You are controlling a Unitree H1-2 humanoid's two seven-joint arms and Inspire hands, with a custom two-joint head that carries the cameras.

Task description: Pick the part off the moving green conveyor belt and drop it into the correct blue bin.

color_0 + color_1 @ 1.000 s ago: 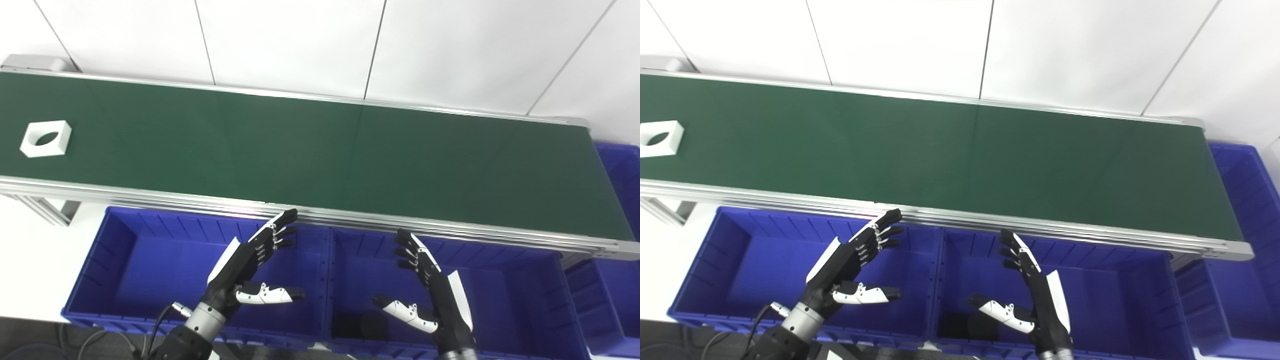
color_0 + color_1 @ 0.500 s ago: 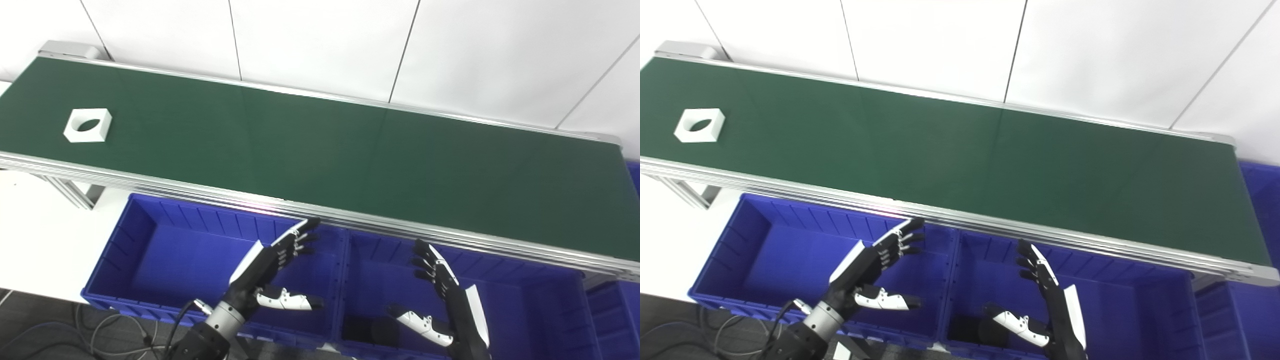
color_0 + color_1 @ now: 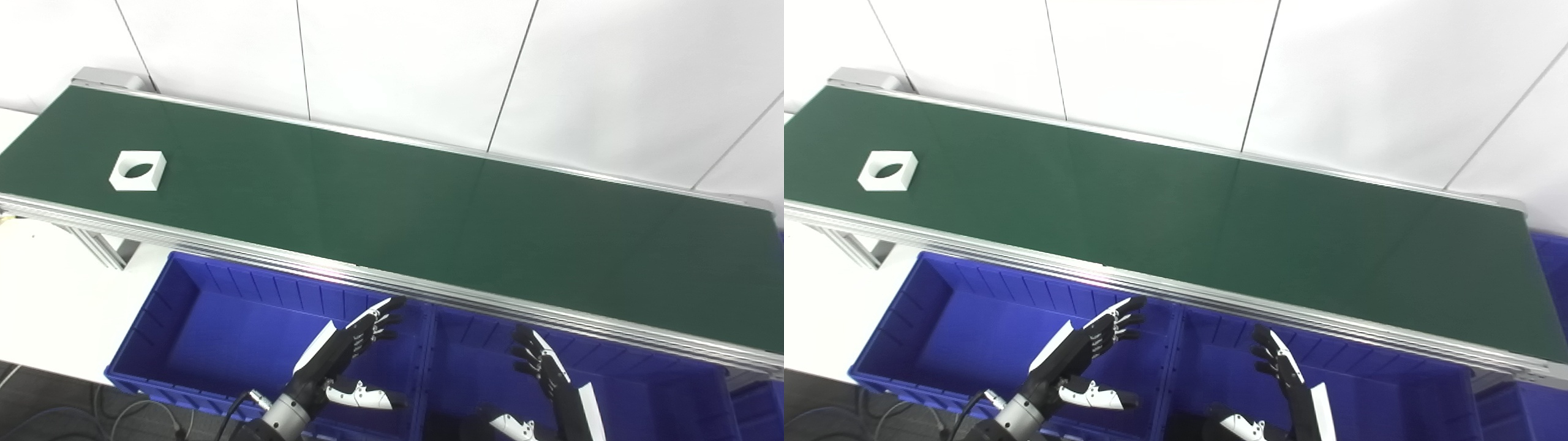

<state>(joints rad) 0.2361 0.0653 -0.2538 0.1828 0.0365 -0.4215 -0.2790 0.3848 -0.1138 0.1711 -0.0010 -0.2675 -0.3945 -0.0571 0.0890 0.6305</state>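
A white square part (image 3: 138, 171) with a round hole lies at the far left of the green conveyor belt (image 3: 429, 208). Two blue bins stand side by side below the belt's near rail: the left bin (image 3: 202, 324) and the right bin (image 3: 643, 398). My left hand (image 3: 343, 358) hovers open over the left bin's right end, fingers spread and pointing toward the belt. Over the right bin, my right hand (image 3: 551, 383) is open too, partly cut off by the picture's bottom edge. Both hands hold nothing and are far from the part.
A third blue bin (image 3: 1552, 257) shows at the belt's right end. The belt's silver rail (image 3: 392, 283) runs between hands and belt. A dark object (image 3: 1191, 425) lies in the right bin's near corner. White wall panels stand behind; cables (image 3: 122, 422) lie on the floor at lower left.
The whole picture has shifted, so the camera has moved up and to the left. The white part has travelled a little rightward along the belt. Both hands stay open over the bins.
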